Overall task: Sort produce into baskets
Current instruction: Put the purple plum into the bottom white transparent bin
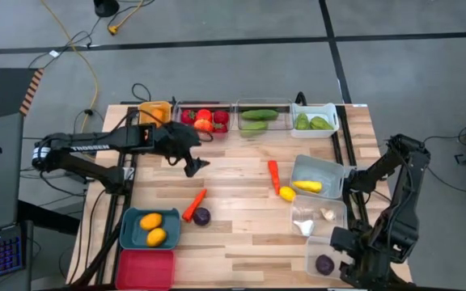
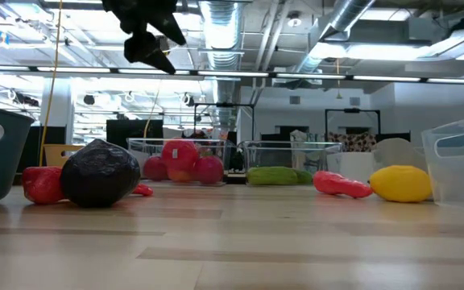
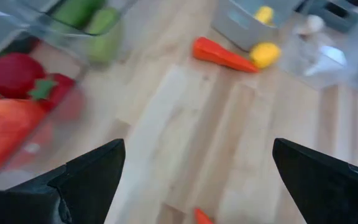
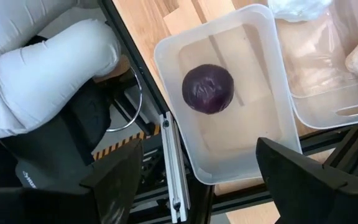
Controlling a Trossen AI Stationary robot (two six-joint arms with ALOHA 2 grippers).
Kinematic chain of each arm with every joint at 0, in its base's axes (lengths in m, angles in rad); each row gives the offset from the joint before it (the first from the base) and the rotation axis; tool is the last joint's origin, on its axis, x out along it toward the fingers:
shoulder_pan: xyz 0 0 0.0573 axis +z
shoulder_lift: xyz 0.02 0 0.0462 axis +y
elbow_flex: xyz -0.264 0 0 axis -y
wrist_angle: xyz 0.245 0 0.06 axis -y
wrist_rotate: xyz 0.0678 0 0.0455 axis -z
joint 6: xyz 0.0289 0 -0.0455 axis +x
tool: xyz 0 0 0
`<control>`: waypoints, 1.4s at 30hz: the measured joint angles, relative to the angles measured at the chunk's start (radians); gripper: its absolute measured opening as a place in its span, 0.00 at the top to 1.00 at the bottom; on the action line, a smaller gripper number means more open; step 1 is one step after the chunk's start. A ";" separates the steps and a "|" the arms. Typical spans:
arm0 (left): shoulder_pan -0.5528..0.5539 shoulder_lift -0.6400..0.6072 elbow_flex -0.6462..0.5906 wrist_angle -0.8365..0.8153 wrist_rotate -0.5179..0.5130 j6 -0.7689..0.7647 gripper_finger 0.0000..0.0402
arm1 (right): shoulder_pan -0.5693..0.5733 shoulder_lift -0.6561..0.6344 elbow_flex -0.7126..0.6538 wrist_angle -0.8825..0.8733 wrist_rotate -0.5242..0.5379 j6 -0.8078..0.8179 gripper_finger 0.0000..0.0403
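Right tool (image 4: 197, 180) hangs with its fingers spread and nothing between them, over the clear bin (image 4: 166, 74) at the near right corner of the worktop (image 1: 233, 186); one dark purple ball (image 4: 208, 88) lies alone in that bin. Beside the bin, in the right wrist view, a person's white sleeve (image 4: 48, 68) shows off the worktop's edge.

At the near left corner sits an empty red bin (image 1: 145, 268), and just behind it a teal bin (image 1: 129, 230) with two orange fruits (image 1: 153, 228). Loose on the wood next to the teal bin lie a dark purple piece (image 1: 201, 217) and an orange carrot (image 1: 193, 205), touching or nearly so. On the right side, behind the purple-ball bin, a clear bin (image 1: 336, 212) holds white pieces, and the next bin back (image 1: 302, 172) holds a yellow fruit (image 1: 307, 186). A yellow lemon (image 1: 286, 193) and a second carrot (image 1: 274, 176) lie just outside that bin.

Left tool (image 3: 194, 180) hovers above the wood farther back, fingers wide apart and empty, close to the far row. That row runs from an orange-yellow bin (image 1: 155, 111), through a clear bin of red fruits (image 1: 205, 120) and a clear bin of green vegetables (image 1: 257, 120), to a white bin (image 1: 330, 109) with green produce (image 1: 314, 123).
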 joint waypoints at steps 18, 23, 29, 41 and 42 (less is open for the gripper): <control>-0.368 0.189 0.001 0.017 -0.087 -0.137 0.01 | -0.079 0.000 0.000 0.001 0.002 -0.003 0.16; -0.446 0.294 0.001 0.016 -0.084 -0.132 0.01 | -0.108 0.000 0.000 0.001 0.002 -0.029 0.16; -0.511 0.394 0.001 0.015 -0.096 -0.126 0.03 | -0.147 0.000 0.000 0.005 0.071 -0.180 0.16; -0.554 0.477 0.001 0.003 -0.114 -0.133 0.07 | -0.235 0.000 0.000 0.011 0.118 -0.367 0.16; -0.556 0.481 0.000 -0.004 -0.115 -0.133 0.07 | -0.240 0.000 0.000 0.012 0.118 -0.367 0.16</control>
